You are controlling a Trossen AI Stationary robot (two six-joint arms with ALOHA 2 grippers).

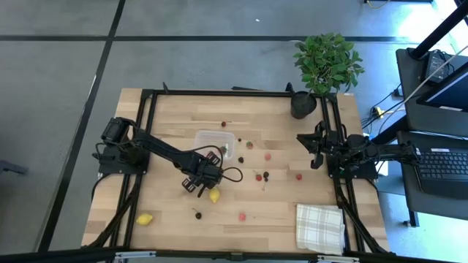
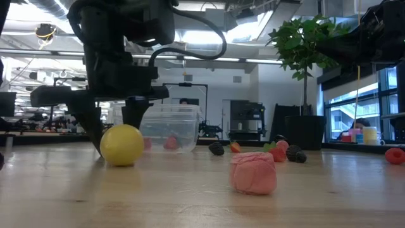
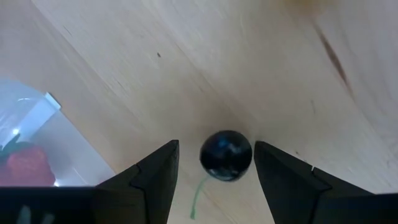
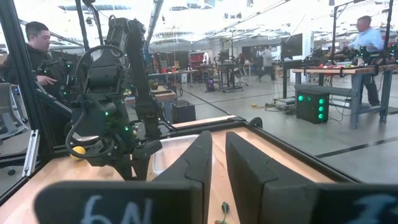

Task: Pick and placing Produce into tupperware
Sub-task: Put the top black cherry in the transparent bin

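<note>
Only your left wrist view shows the left gripper (image 3: pixel 216 180) spread around a dark berry (image 3: pixel 226 155) beside the tupperware (image 1: pixel 214 142) holding red pieces; your right gripper (image 4: pixel 219 163) waits clenched.

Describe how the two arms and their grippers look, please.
Both arms are dark, jointed metal. The left gripper has two black, wedge-shaped fingers; a black cable loops beside it, and small green lights glow on the arm. The right gripper has flat black fingers above a plate with pale handwritten marks.
</note>
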